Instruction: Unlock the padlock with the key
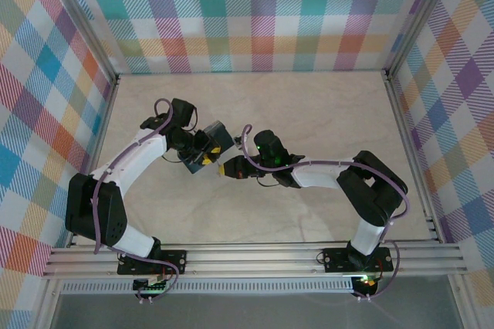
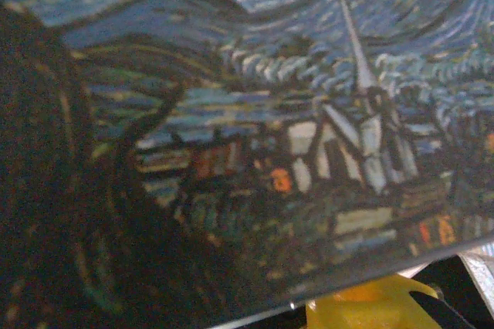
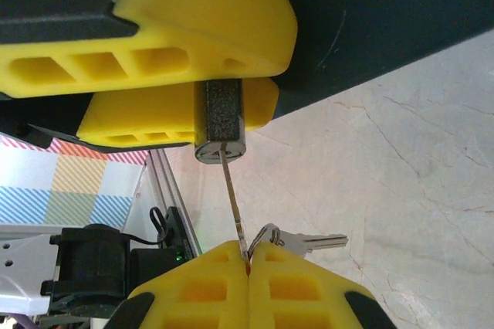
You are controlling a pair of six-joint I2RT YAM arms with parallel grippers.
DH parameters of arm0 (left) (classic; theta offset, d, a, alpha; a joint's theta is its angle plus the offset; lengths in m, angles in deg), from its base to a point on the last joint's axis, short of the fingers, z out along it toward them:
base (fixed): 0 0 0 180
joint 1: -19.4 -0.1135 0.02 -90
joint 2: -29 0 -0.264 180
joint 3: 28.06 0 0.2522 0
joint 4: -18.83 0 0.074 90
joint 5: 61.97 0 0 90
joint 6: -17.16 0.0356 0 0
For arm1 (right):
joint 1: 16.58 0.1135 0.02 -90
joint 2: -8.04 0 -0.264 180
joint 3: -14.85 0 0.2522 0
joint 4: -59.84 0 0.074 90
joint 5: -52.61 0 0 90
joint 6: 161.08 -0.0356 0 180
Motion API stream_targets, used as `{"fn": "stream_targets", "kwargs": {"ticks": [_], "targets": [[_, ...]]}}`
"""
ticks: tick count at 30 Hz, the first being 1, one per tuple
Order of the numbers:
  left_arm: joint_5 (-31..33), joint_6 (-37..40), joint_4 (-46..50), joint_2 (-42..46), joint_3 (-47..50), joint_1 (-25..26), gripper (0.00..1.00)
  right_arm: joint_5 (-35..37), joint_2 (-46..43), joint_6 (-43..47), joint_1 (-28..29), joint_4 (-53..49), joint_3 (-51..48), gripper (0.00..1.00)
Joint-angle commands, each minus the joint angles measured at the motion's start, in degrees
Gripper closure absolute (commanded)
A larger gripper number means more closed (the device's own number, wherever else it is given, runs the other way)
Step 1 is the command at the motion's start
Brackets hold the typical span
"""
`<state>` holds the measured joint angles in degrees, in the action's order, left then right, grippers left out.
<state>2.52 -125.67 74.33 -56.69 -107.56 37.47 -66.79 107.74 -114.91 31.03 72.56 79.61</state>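
One printed box (image 2: 247,113), its inside hidden, is beside the left gripper's fingers. One padlock (image 3: 220,119) is seen at upper centre. Two keys are counted. One key (image 3: 233,198), entered in the padlock, is pinched by the fully closed right gripper (image 3: 247,256). The spare key (image 3: 312,242) is seen lower right.

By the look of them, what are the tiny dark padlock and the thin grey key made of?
The tiny dark padlock: probably metal, with a matte, blackish, speckled coating and a brighter edge at its keyhole end. The thin grey key: probably bare steel, smooth and glinting along its shaft.
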Motion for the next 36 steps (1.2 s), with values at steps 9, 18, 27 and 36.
{"fn": "stream_targets", "kwargs": {"ticks": [9,18,27,36], "targets": [[1.28,4.19,2.61,2.59,-1.79,1.33,1.00,-3.37,-0.68,2.52,-0.29,-2.68,5.76,1.00],[3.14,4.14,2.95,2.26,-2.41,3.46,1.00,-3.61,-1.17,0.33,-0.66,-0.50,7.18,1.00],[2.14,2.91,-0.02,2.80,0.69,4.68,1.00,-6.52,-0.42,-5.59,-2.90,3.43,8.67,1.00],[1.10,-0.44,-0.73,3.42,0.98,5.58,1.00,-2.92,0.31,-3.63,-2.82,2.52,12.64,1.00]]}}
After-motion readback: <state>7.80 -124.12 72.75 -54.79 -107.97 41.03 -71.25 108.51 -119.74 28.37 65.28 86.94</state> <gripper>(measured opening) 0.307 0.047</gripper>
